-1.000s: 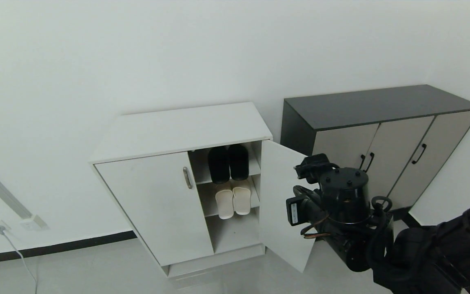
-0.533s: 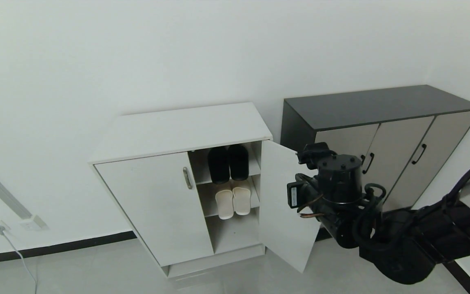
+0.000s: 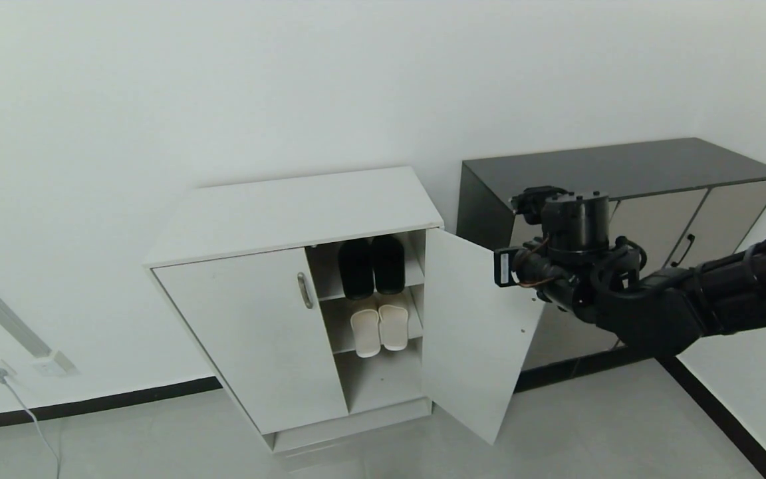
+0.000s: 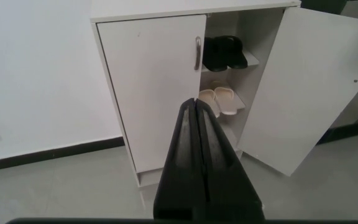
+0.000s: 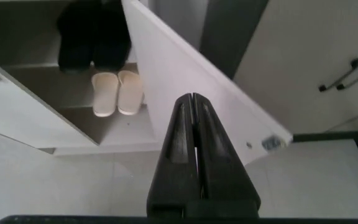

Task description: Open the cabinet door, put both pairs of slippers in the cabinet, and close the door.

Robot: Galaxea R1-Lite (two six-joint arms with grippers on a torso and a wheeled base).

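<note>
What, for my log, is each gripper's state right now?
Left gripper: closed, empty.
Right gripper: closed, empty.

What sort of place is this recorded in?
Probably a home-style entryway mock-up in a plain room: a white cabinet with black slippers and white slippers on its shelves, a dark-topped cabinet beside it, and a bare wall above a black baseboard.

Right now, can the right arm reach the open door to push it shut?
Probably yes: the right tool, shut, hangs over the top edge of the open door, nothing between them. The black slippers and white slippers sit on shelves, clear of its swing.
</note>
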